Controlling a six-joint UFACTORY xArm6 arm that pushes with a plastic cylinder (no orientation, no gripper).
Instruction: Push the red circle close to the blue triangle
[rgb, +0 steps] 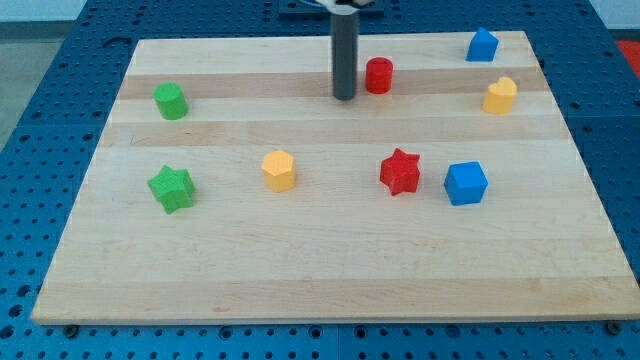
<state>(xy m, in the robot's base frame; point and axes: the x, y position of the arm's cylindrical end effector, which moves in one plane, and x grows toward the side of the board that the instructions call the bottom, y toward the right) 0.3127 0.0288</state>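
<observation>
One red circle sits just right of our tip; blue triangle farther right. We carry no jaws, just a rod.

Wooden board: pale, banded in lighter and darker planks, laid flat and filling most of the view. Blue perforated surface: seen beneath and around the board on the left, right and near sides, with regular rows of small holes. Lighting: even, soft, with faint shadows cast.
</observation>
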